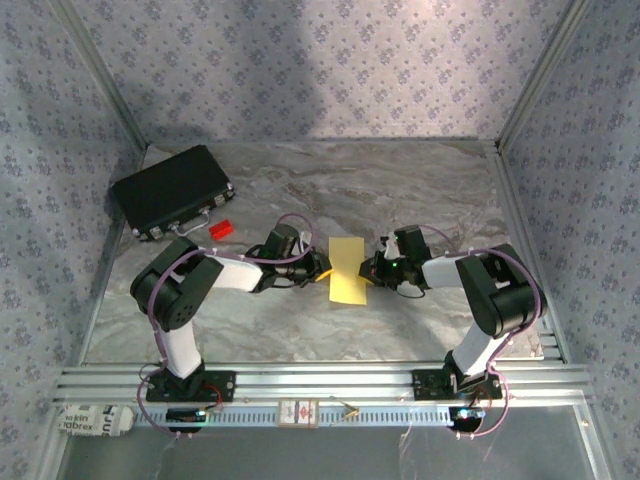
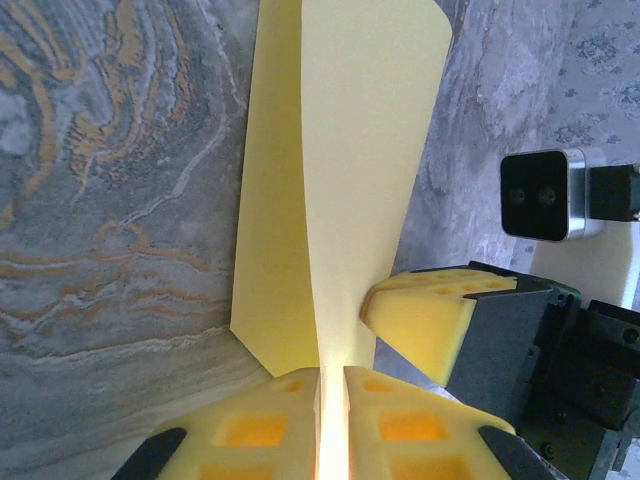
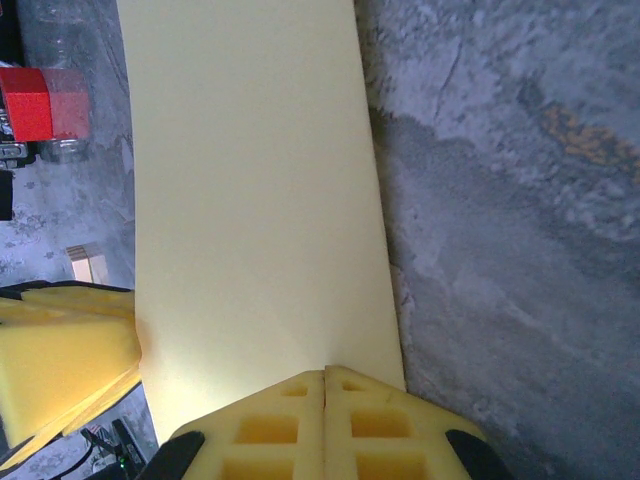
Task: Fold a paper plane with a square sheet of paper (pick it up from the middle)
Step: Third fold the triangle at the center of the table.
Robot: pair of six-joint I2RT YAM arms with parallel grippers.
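The paper (image 1: 348, 270) is folded into a narrow strip and lies right of the case (image 1: 172, 190), well apart from it. The left gripper (image 2: 333, 375) is still closing on its case-side edge, and the right gripper (image 3: 325, 373) pinches the far edge, clamped tight.

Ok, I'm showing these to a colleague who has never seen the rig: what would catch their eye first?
First the bright yellow sheet of paper, a narrow strip with a lengthwise fold in the middle of the marble table, pinched on one side by the right tool, with the left tool still closing on the other. Next comes the black case at the far left corner, with a small red block lying just in front of it.
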